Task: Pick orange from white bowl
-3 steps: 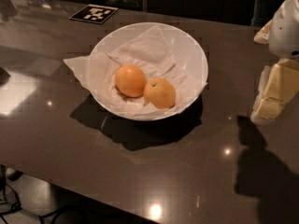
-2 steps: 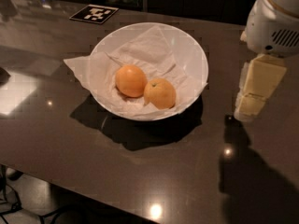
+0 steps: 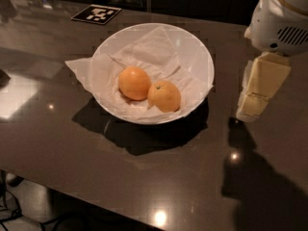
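For the gripper [image 3: 249, 110]: hangs tip-down above the dark table [image 3: 144, 177], near the right rim of the white bowl [image 3: 204, 61] but apart from it, outside the bowl and carrying nothing. Spread fully open. Has slid left over the last second, from the right edge of the view to a spot much closer to the bowl, with more of the white arm housing [image 3: 281, 18] now showing above it. Since the later of the two earlier frames, creeps just a little further left. Reads as an approach under way and no reach yet: has yet to cross the rim and come down. Inside the bowl, on the crumpled paper lining [image 3: 144, 52]: the orange [image 3: 164, 96], with a dark stem spot on top, lying right of centre and toward the front. Touching it or nearly so, on its left: the smoother, deeper-coloured fruit [image 3: 134, 83]. Being the nearer of the two to the gripper, probably reachable without passing over the neighbour, though likely to nudge it on closing. No shift in bowl, paper, either fruit or the black-and-white marker tag [image 3: 96, 14] at the far edge.
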Motion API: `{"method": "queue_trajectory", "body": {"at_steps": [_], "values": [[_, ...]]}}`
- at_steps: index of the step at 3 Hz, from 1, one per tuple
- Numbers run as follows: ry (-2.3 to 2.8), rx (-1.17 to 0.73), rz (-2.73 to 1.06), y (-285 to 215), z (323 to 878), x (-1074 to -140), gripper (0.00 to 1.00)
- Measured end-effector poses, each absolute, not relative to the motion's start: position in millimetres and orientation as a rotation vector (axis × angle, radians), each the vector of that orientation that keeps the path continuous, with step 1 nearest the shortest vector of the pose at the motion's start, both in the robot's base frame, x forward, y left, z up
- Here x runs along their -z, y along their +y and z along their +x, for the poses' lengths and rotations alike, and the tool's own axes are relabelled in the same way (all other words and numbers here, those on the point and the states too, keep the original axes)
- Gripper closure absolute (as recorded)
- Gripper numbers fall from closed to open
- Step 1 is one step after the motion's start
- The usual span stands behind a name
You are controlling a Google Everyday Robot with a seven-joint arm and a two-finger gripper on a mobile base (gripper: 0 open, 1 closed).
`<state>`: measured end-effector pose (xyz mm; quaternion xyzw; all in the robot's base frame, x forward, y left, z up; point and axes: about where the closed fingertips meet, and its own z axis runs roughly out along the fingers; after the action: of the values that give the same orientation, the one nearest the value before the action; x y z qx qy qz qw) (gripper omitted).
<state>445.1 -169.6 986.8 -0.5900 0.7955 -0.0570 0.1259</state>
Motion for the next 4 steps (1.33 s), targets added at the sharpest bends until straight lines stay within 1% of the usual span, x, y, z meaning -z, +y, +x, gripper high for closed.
{"method": "queue_trajectory", "body": {"at_steps": [1,2,3,4], "values": [[2.290,0.098,-1.762,-126,447,-980,0.00],[2.288,0.071,-1.830,-83,455,-968,0.00],[2.269,0.074,-1.818,-78,458,-971,0.00],[2.295,0.035,-1.716,-76,467,-972,0.00]]}}
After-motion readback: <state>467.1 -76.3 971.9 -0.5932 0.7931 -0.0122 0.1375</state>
